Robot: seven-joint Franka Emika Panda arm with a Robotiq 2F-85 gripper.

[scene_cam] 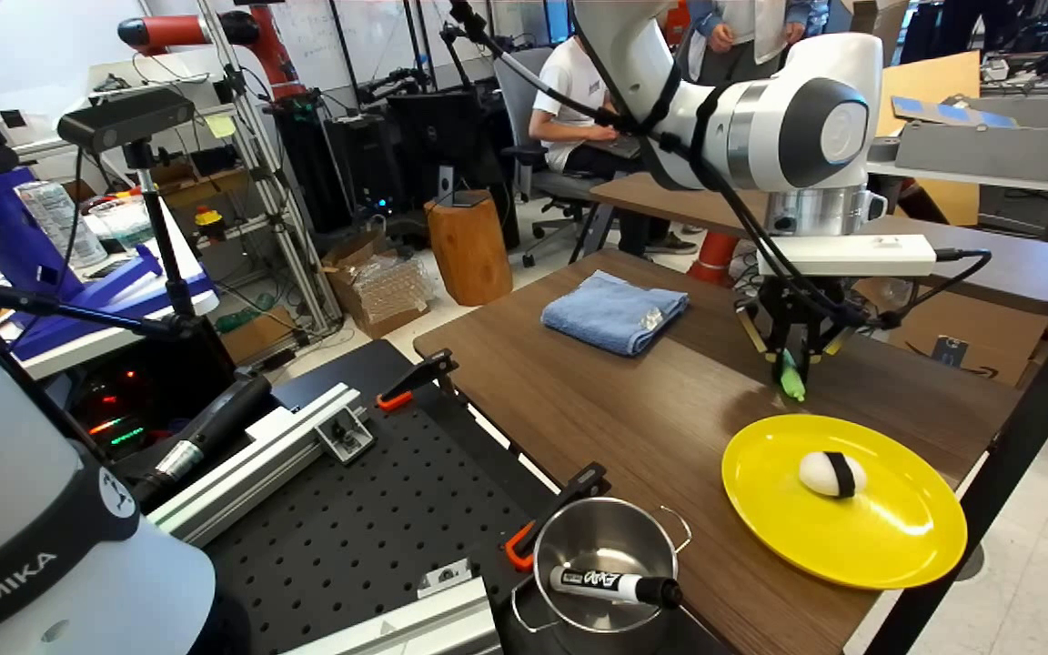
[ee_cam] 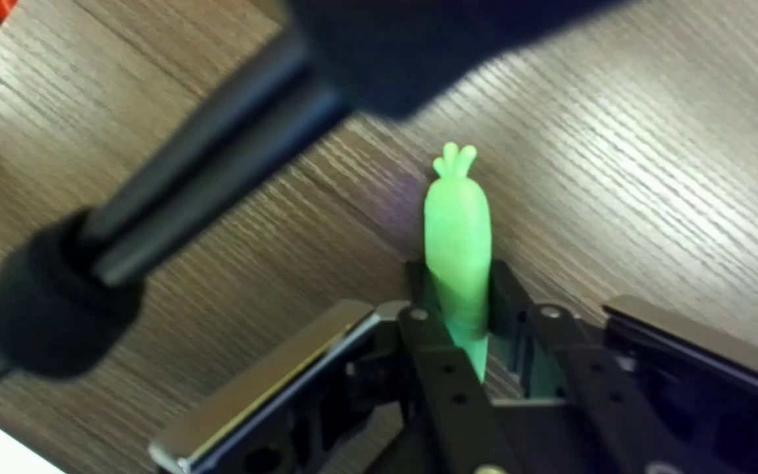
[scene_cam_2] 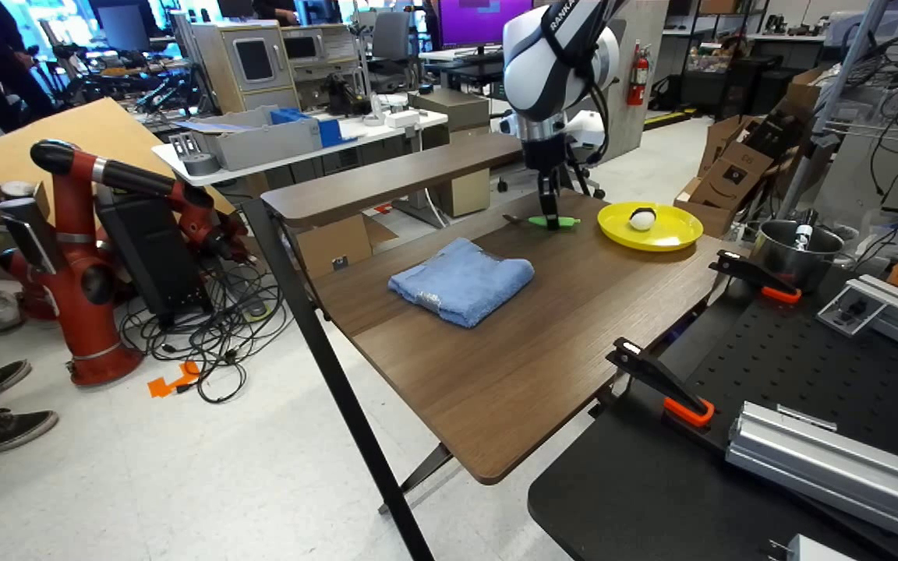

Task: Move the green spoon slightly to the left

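Observation:
The green spoon (scene_cam: 793, 383) is at the far part of the brown table, beside the yellow plate. My gripper (scene_cam: 791, 368) points down with its fingers closed around it. In an exterior view the spoon's green end (scene_cam_2: 568, 222) sticks out past the gripper (scene_cam_2: 550, 221) toward the plate. In the wrist view the spoon (ee_cam: 458, 227) lies between the two fingertips of the gripper (ee_cam: 461, 286), with a finger against each side. Its three-pronged tip points away from the jaws, and its far end is partly hidden by a finger. I cannot tell whether it touches the table.
The yellow plate (scene_cam: 760, 496) holds a white egg-shaped thing with a black band (scene_cam: 821, 474). A folded blue cloth (scene_cam: 610, 312) lies on the table (scene_cam_2: 558, 343). A metal pot (scene_cam: 569, 537) with a marker (scene_cam: 613, 584) stands near the black perforated board (scene_cam: 369, 518).

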